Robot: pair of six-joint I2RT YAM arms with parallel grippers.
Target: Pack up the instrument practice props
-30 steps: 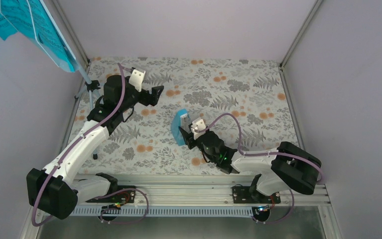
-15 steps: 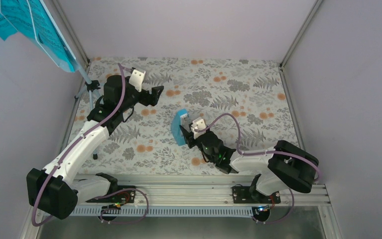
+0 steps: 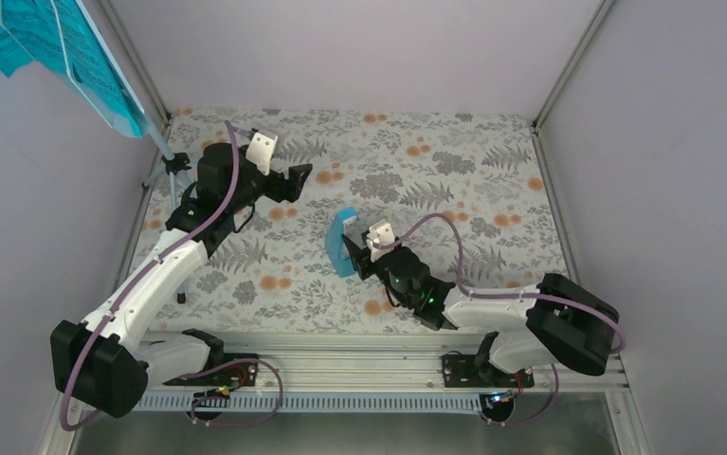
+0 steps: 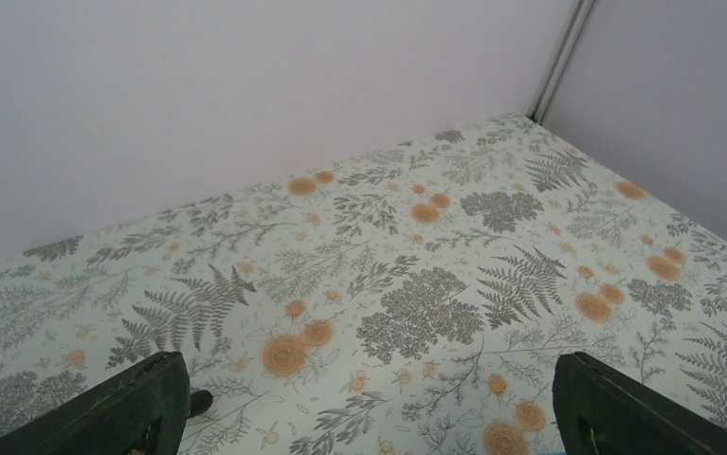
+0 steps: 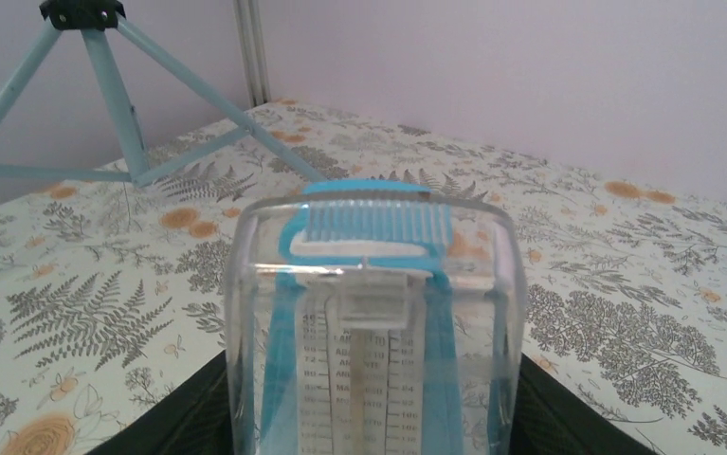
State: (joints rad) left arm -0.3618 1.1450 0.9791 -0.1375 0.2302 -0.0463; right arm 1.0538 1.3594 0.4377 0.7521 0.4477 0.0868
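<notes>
DESK: Floral cloth (image 3: 492, 190), grey ferns and orange blooms, between pale lilac walls (image 3: 359, 47). What does the right claw (image 3: 353, 249) have?

PHOTOGRAPHER: The metronome (image 3: 341, 243). The right claw is clamped on it, a dark finger (image 5: 184, 412) on each flank, near the middle of the table. On the wrist camera the metronome fills the frame: a blue body under a clear ribbed cover, with a whitish scale printed down its face.

DESK: Is it standing on the cloth or lifted off it?

PHOTOGRAPHER: Neither view shows that. From overhead it reads as a blue wedge at the claw's tip.

DESK: And the left claw (image 3: 298, 178)?

PHOTOGRAPHER: Its jaws are wide apart. It hangs over the far-left part of the cloth, pointing toward the right side, well apart from the metronome. Its wrist camera shows the two dark fingers at the bottom corners, with patterned cloth and the back corner of the enclosure beyond.

DESK: Where are the other props?

PHOTOGRAPHER: The music stand (image 3: 158, 142) is in the far-left corner, beside the left arm, with its pale blue tripod legs on the cloth. Its desk rises to the top-left edge of the overhead view and carries the turquoise sheet-music pages (image 3: 4, 33). The right wrist camera catches the tripod legs beyond the metronome.
</notes>
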